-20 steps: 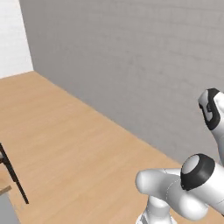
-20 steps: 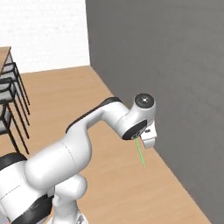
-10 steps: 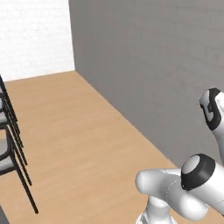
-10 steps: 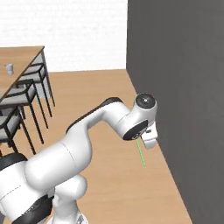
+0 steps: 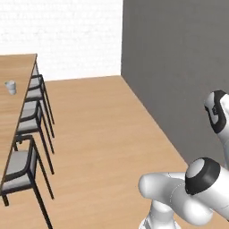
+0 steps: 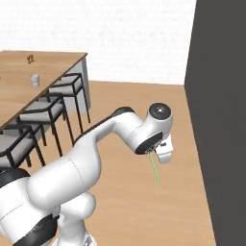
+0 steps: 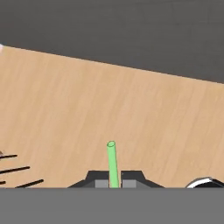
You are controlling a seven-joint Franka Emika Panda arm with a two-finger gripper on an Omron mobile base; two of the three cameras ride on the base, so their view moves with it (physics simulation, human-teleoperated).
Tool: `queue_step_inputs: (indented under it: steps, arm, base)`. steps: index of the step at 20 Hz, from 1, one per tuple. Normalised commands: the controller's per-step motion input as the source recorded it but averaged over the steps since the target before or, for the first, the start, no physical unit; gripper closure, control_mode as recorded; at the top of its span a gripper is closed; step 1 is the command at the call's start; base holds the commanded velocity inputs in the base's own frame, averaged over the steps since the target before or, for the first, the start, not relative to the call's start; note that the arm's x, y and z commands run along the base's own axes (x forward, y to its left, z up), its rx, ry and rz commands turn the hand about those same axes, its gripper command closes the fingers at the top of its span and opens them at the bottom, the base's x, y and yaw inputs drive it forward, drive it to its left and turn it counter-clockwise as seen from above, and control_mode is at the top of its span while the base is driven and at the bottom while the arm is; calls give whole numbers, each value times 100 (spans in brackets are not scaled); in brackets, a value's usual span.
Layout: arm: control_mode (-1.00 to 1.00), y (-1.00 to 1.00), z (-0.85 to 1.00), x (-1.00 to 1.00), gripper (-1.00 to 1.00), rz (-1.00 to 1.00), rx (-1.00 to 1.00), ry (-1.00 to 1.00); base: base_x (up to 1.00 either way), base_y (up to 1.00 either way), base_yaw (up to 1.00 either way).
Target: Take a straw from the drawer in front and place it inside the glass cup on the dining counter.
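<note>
One relation governs your next move: the glass cup (image 6: 34, 80) stands on the desk (image 6: 53, 62) well to the left of the jaws, which are clamped on the straw (image 6: 153, 167), its long axis hanging floorward.

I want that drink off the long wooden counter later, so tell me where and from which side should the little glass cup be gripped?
Judging from afar: the glass cup stands upright and apart on the dining counter, so grip across its side wall, coming from the edge lined with chairs. The gripper is shut on the straw now.
</note>
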Motion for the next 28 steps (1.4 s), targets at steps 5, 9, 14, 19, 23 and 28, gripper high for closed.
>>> queue_step_inputs:
  steps: [5, 9, 14, 19, 23, 28]
  arm:
    - [100, 0, 0, 0, 100, 0, 0, 0]
    - [100, 0, 0, 0, 100, 0, 0, 0]
    - [100, 0, 0, 0, 100, 0, 0, 0]
    - [100, 0, 0, 0, 100, 0, 0, 0]
    - [100, 0, 0, 0, 100, 0, 0, 0]
    - [100, 0, 0, 0, 100, 0, 0, 0]
  base:
    - [100, -26, 45]
    - [100, -32, 43]
    - [100, -33, 44]
    - [100, -35, 44]
    - [100, -37, 44]
    - [100, -38, 45]
